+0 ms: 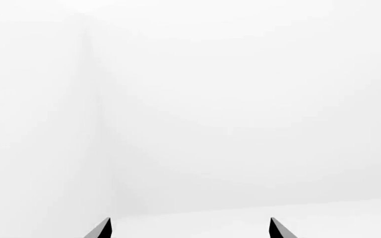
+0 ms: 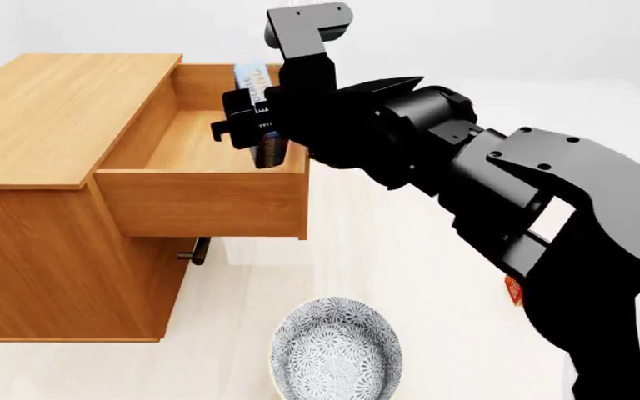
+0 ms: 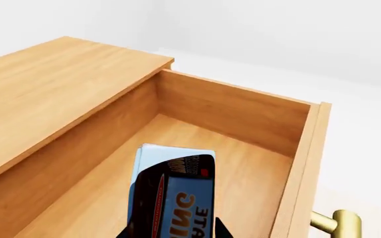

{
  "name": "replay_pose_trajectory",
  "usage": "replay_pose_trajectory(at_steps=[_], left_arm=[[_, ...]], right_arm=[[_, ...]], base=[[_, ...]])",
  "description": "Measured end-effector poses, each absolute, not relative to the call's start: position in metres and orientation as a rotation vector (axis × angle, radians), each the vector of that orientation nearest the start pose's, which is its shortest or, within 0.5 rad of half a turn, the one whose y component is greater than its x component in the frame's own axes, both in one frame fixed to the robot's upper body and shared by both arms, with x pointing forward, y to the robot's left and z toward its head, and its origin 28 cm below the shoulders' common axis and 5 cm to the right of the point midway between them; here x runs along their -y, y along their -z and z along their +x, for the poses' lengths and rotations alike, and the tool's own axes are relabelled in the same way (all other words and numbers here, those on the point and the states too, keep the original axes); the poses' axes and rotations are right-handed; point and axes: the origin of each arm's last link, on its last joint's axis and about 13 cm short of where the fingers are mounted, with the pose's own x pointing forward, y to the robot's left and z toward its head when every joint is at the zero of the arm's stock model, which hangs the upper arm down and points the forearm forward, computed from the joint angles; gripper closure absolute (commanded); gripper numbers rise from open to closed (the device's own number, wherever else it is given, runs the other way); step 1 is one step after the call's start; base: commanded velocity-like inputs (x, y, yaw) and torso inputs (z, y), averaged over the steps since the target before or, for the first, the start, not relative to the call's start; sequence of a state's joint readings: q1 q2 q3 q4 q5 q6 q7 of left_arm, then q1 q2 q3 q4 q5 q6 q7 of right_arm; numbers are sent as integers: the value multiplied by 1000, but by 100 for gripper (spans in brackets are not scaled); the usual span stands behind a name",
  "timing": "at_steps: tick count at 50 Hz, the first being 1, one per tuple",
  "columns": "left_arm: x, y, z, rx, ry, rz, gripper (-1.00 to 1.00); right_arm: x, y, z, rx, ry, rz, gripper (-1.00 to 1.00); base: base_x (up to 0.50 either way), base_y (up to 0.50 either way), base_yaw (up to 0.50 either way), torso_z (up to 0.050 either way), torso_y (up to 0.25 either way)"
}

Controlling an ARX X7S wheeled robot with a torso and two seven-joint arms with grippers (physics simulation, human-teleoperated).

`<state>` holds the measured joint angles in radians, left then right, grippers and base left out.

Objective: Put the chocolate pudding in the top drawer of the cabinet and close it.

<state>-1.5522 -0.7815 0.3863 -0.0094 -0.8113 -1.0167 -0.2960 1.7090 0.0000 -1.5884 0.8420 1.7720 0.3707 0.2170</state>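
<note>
Our right fingers are clamped on the pudding, holding the thin box on edge above the open drawer. In the right wrist view we see its blue edge and dark printed face between the dark fingertips, with the bare wooden drawer floor below it. We cannot tell from either view whether the box touches that floor; it appears to hang over it, near the front of the drawer.

The drawer is pulled well out of the cabinet, and apart from the held pudding we see nothing inside it. Its brass handle shows at the front edge in the right wrist view. Below the drawer, in the head view, we see a second handle on a lower drawer front.

Our left fingers stand apart, holding nothing; only their two dark tips show against a plain white background, and the left arm does not appear in the head view.

Our right arm reaches from the lower right of the head view up and across to the drawer, its wrist above the drawer's right side wall and the fingers pointing down into the box.

A patterned bowl sits on the pale tabletop in front of the cabinet, well apart from the drawer. A small red item peeks out from behind the arm.
</note>
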Motion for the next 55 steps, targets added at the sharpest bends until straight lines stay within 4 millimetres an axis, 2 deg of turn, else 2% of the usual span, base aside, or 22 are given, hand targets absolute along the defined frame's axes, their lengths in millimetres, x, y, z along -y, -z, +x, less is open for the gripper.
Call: replay_pose_trajectory(at_steps=[21, 22, 43, 55], left_arm=[[-338, -400, 285, 275, -193, 207, -100], [-338, -400, 285, 275, -193, 207, -100], [-339, -399, 286, 272, -193, 209, -100], [-338, -399, 286, 271, -189, 209, -100]], right_arm=[[-31, -279, 385, -310, -536, -35, 100], [-31, -278, 385, -311, -536, -35, -100], [-30, -278, 384, -318, -537, -48, -100], [-28, -302, 385, -269, -525, -44, -100]], base=[[0, 0, 0, 0, 0], [0, 0, 0, 0, 0], [0, 0, 0, 0, 0], [0, 0, 0, 0, 0]])
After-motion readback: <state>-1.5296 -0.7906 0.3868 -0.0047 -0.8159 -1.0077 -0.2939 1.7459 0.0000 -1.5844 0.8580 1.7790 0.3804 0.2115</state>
